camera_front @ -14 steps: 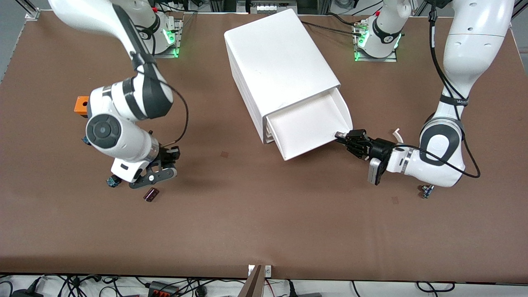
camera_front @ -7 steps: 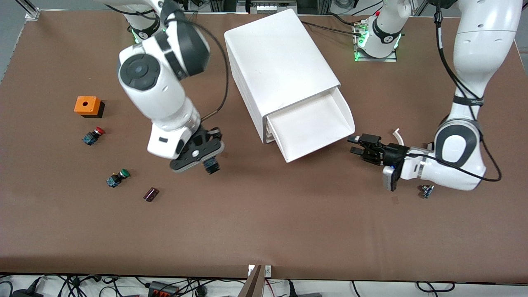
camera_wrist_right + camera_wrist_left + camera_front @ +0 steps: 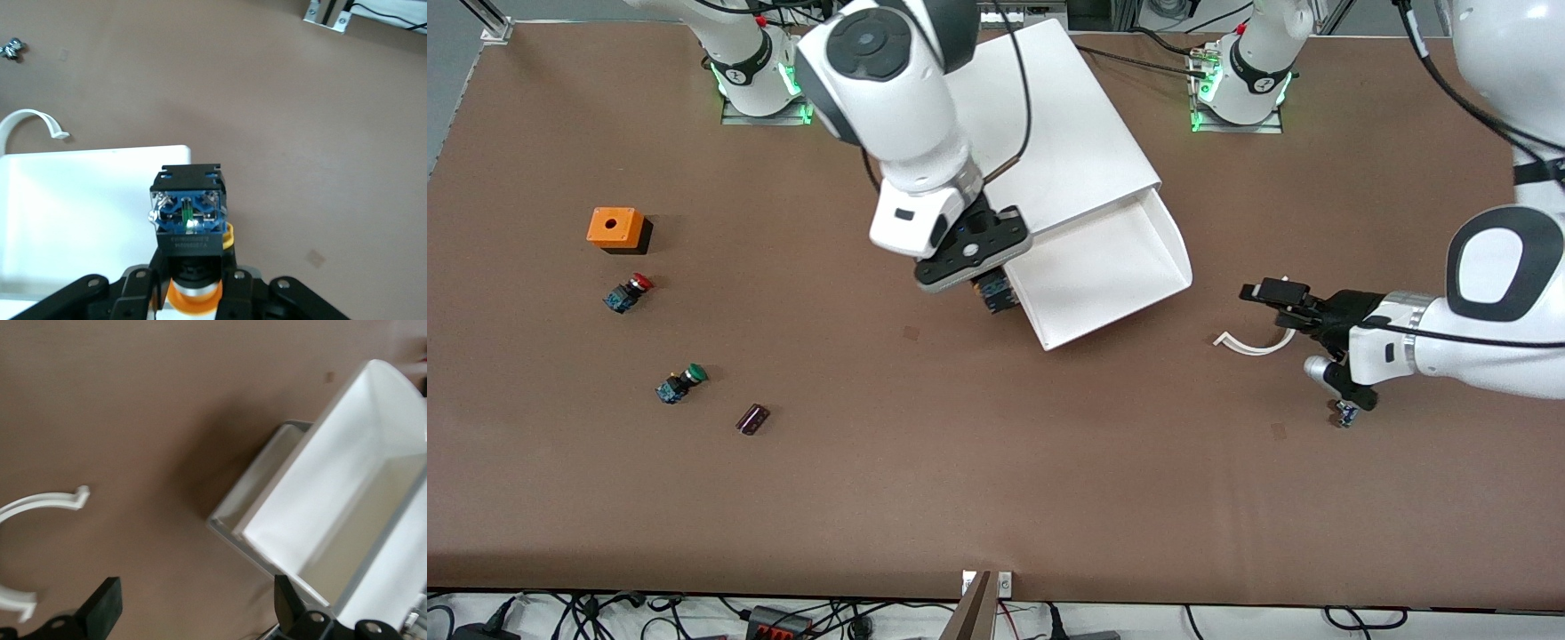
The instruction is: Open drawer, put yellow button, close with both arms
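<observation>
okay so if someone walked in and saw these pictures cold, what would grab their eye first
Most striking is the big white cabinet mid-table with its top drawer pulled open. At the drawer's corner toward the right arm's end, the right end effector hangs shut on the yellow button. The left end effector, open, sits over the table toward the left arm's end, beside a curved white plastic strip.

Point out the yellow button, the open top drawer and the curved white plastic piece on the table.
yellow button (image 3: 189, 215): right wrist view, on its blue-and-black body, held in the right gripper.
drawer (image 3: 1107, 271): front view, on its bare white floor.
curved white plastic piece (image 3: 1249, 345): front view, on the arc's middle.
</observation>
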Controlling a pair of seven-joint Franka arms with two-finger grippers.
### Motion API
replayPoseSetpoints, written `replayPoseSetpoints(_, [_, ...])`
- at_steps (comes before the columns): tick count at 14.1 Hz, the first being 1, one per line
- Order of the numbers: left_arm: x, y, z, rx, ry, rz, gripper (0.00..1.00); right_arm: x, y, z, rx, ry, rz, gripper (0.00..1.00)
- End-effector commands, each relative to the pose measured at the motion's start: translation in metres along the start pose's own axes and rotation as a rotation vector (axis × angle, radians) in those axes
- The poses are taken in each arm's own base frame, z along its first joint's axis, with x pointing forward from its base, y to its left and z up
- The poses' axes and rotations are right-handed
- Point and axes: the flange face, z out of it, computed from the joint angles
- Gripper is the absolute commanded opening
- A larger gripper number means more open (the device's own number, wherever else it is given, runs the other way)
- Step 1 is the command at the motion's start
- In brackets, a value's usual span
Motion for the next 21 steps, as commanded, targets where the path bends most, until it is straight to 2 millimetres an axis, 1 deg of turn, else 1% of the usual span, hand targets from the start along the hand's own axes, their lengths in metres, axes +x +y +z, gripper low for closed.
replayPoseSetpoints(1, [-0.016, 0.023, -0.040, 0.223, 0.012, -0.058, 1.00, 0.002, -0.028, 0.012, 0.018, 0.014, 0.057, 0.00])
replayPoseSetpoints(2, [-0.020, 0.034, -0.060, 0.326, 0.030, -0.048, 1.00, -0.001, -0.041, 0.016, 0.028, 0.022, 0.084, 0.00])
replayPoseSetpoints(3, [-0.022, 0.049, -0.080, 0.431, 0.048, -0.036, 1.00, -0.003, -0.047, 0.021, 0.031, 0.023, 0.093, 0.00])
replayPoseSetpoints(4, [-0.027, 0.054, -0.098, 0.509, 0.065, -0.046, 1.00, -0.005, -0.050, 0.027, 0.030, 0.018, 0.090, 0.00])
replayPoseSetpoints(6, [-0.031, 0.050, -0.110, 0.539, 0.091, -0.068, 1.00, -0.004, -0.053, 0.035, 0.037, 0.029, 0.088, 0.00])
replayPoseSetpoints(7, [-0.036, 0.047, -0.120, 0.543, 0.113, -0.089, 1.00, -0.003, -0.058, 0.034, 0.050, 0.050, 0.091, 0.00])
replayPoseSetpoints(8, [-0.038, 0.047, -0.126, 0.542, 0.127, -0.097, 1.00, -0.005, -0.063, 0.043, 0.052, 0.050, 0.102, 0.00])
replayPoseSetpoints(10, [-0.043, 0.045, -0.136, 0.545, 0.153, -0.115, 1.00, -0.014, -0.081, 0.061, 0.048, 0.033, 0.096, 0.00])
replayPoseSetpoints(11, [-0.045, 0.045, -0.140, 0.547, 0.167, -0.139, 1.00, -0.019, -0.090, 0.067, 0.046, 0.028, 0.084, 0.00])
replayPoseSetpoints(12, [-0.042, 0.045, -0.137, 0.542, 0.173, -0.170, 1.00, -0.023, -0.098, 0.071, 0.048, 0.031, 0.079, 0.00])
replayPoseSetpoints(14, [-0.037, 0.047, -0.136, 0.541, 0.218, -0.251, 1.00, -0.023, -0.099, 0.086, 0.047, 0.031, 0.078, 0.00])
replayPoseSetpoints(15, [-0.038, 0.044, -0.137, 0.531, 0.226, -0.275, 1.00, -0.022, -0.099, 0.094, 0.053, 0.040, 0.078, 0.00])
replayPoseSetpoints(17, [-0.038, 0.044, -0.136, 0.530, 0.224, -0.284, 1.00, -0.022, -0.100, 0.105, 0.056, 0.046, 0.078, 0.00])
replayPoseSetpoints(19, [-0.039, 0.050, -0.136, 0.526, 0.226, -0.280, 1.00, -0.023, -0.100, 0.112, 0.053, 0.040, 0.075, 0.00])
replayPoseSetpoints(21, [-0.039, 0.054, -0.136, 0.520, 0.240, -0.318, 1.00, -0.024, -0.102, 0.118, 0.055, 0.041, 0.075, 0.00])
